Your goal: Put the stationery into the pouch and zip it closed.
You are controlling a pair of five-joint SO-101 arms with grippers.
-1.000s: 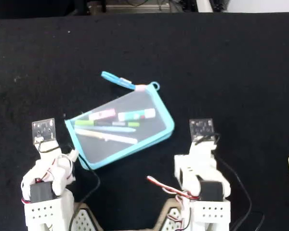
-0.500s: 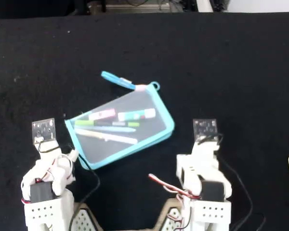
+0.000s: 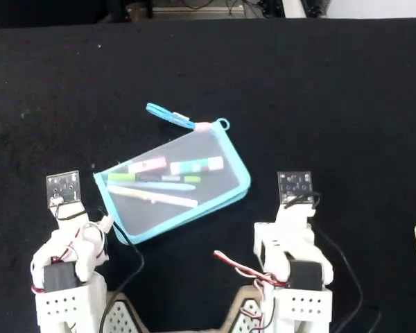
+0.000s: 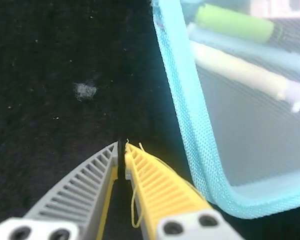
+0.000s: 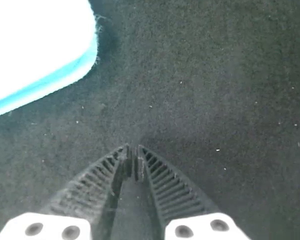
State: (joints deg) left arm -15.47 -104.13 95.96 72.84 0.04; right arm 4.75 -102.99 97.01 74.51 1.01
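1. Black table (image 3: 333, 104), blue-edged pouch (image 3: 173, 184): the pouch lies flat and askew between my two arms, and it has not shifted in the last second.
2. My right arm (image 3: 291, 243) has nudged slightly outward, away from the pouch, and now sits folded back over its base. My left arm (image 3: 69, 243) has held its place, folded the same way.
3. My right gripper (image 5: 133, 151) hangs low over bare cloth, fingers pressed together and holding nothing, with a pouch corner off to one side.
4. My left gripper (image 4: 122, 148) is likewise closed and empty, just beside the pouch's near corner.
5. The stationery (image 3: 166, 182) shows through the clear panel, all inside.
6. The zip pull (image 3: 202, 127) sits at the far corner, so I judge the pouch zipped and the job done.
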